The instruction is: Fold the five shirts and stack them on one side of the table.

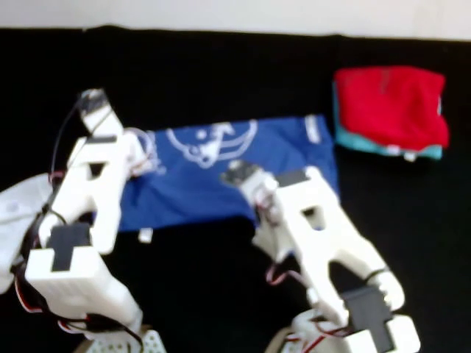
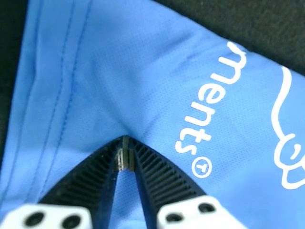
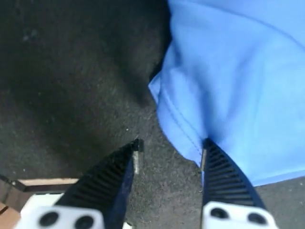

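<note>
White cloth (image 1: 13, 209) lies at the left edge of the tabletop (image 1: 221, 66). It is cut off by the frame and partly hidden behind the left arm, so its shape cannot be made out.

Left pincer (image 2: 125, 155): closed, tips together on a pinch of the blue shirt (image 2: 143, 71), with creases running out from the grip point.

The blue shirt lies mid-tabletop, long axis left to right. Its near edge is partly covered by the arms, and which end is the collar cannot be told.

Right pincer (image 3: 170, 148): wide open and holding nothing. It sits astride the shirt's hemmed corner, one finger over bare tabletop and the other at the fabric edge.

Far right: a folded red shirt (image 1: 390, 103) rests on a teal shirt (image 1: 364, 144), which is visible as a strip along the edges.
</note>
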